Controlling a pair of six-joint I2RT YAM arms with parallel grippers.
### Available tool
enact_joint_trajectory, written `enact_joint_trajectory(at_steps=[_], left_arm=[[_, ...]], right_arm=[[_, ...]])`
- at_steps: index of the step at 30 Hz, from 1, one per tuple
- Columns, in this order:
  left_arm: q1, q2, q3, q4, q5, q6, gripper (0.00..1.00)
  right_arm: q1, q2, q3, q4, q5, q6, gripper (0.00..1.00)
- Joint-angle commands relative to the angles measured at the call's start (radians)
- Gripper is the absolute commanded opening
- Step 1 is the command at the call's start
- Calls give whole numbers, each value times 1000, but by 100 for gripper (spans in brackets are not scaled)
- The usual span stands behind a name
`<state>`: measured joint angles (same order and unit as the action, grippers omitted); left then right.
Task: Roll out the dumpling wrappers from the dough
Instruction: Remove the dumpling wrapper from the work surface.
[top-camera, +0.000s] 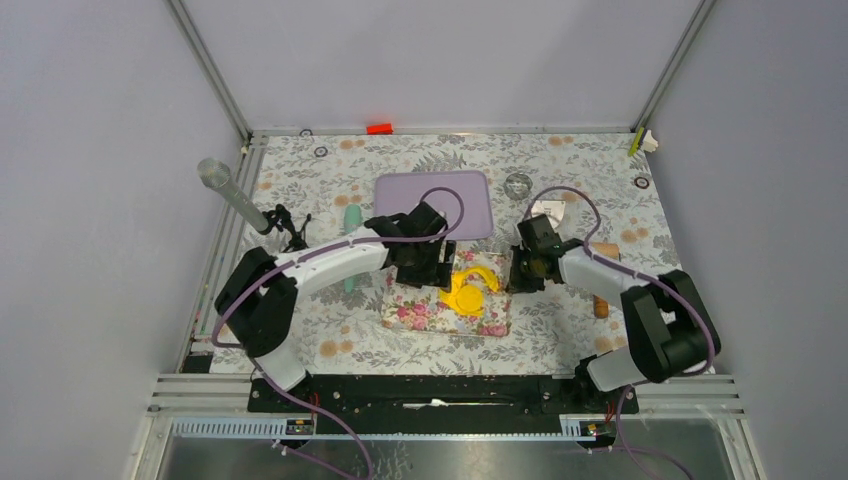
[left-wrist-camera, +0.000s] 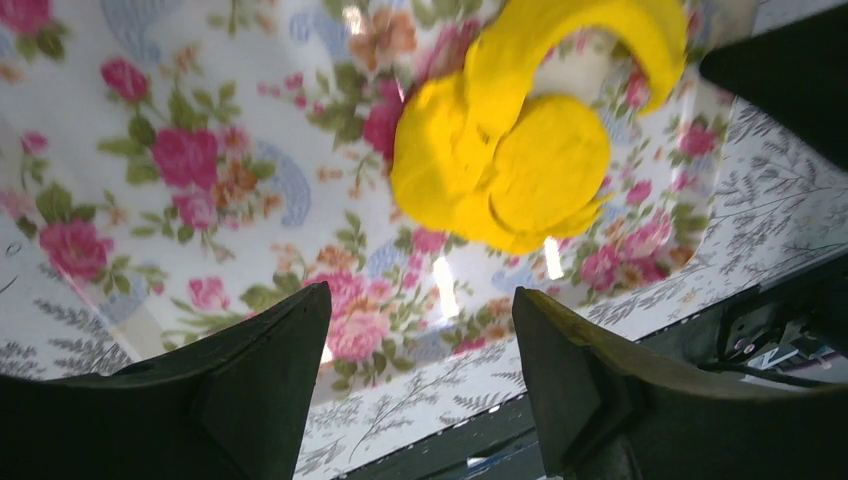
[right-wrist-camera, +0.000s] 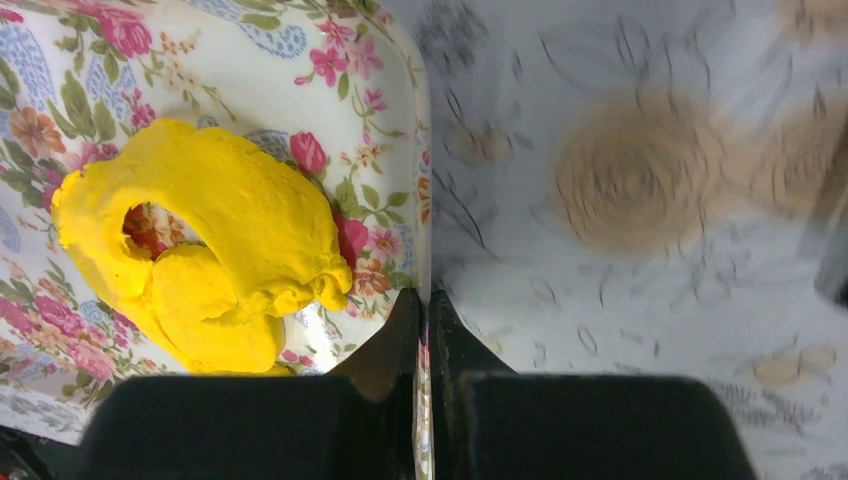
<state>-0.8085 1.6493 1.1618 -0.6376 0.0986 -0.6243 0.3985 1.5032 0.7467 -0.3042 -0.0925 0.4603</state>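
Note:
A ragged curved sheet of yellow dough (top-camera: 484, 276) (left-wrist-camera: 480, 110) (right-wrist-camera: 240, 200) lies on a floral board (top-camera: 415, 312) (left-wrist-camera: 200, 170) (right-wrist-camera: 360, 90). A small round yellow disc, a dumpling wrapper (top-camera: 465, 299) (left-wrist-camera: 550, 165) (right-wrist-camera: 205, 310), lies against the dough's inner curve. My left gripper (top-camera: 420, 272) (left-wrist-camera: 422, 295) hangs open over the board's left half, with nothing between its fingers. My right gripper (top-camera: 520, 276) (right-wrist-camera: 424, 297) is shut on the board's thin right edge, just beside the dough.
A purple tray (top-camera: 432, 200) lies behind the board. A clear cylinder (top-camera: 230, 195) leans at the far left, with a green tool (top-camera: 350, 250) beside the left arm. A round metal ring (top-camera: 518, 185) and a wooden piece (top-camera: 600, 300) are on the right. Metal rails frame the table.

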Motion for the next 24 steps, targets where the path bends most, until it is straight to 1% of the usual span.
enact_joint_trajectory(at_steps=[1,5,9,11,14,17,22,24], left_arm=[[-50,66,132,11,-69,14,74],[-79,150,205,7,-149,-3,76],[-122,217,268,-12,-215,-14,87],[-144,233,277,-12,-252,-26,89],[-167,272,298,-13,-311,-38,85],[-180,317,334,-35,-364,-48,79],[-194,333,347,-50,-410,-56,78],[-195,340,350,-50,-433,-63,76]], right_arm=[[-3,-132,-107,-13,45,65,0],[-3,-186,-144,-19,72,69,0],[-3,-199,-156,-25,82,71,0],[-3,-201,-162,-23,82,76,0],[-3,-199,-167,-17,77,83,0],[-3,-196,-169,-13,74,87,0],[-3,-206,-175,-13,75,89,0],[-3,-207,-175,-13,77,90,0]])
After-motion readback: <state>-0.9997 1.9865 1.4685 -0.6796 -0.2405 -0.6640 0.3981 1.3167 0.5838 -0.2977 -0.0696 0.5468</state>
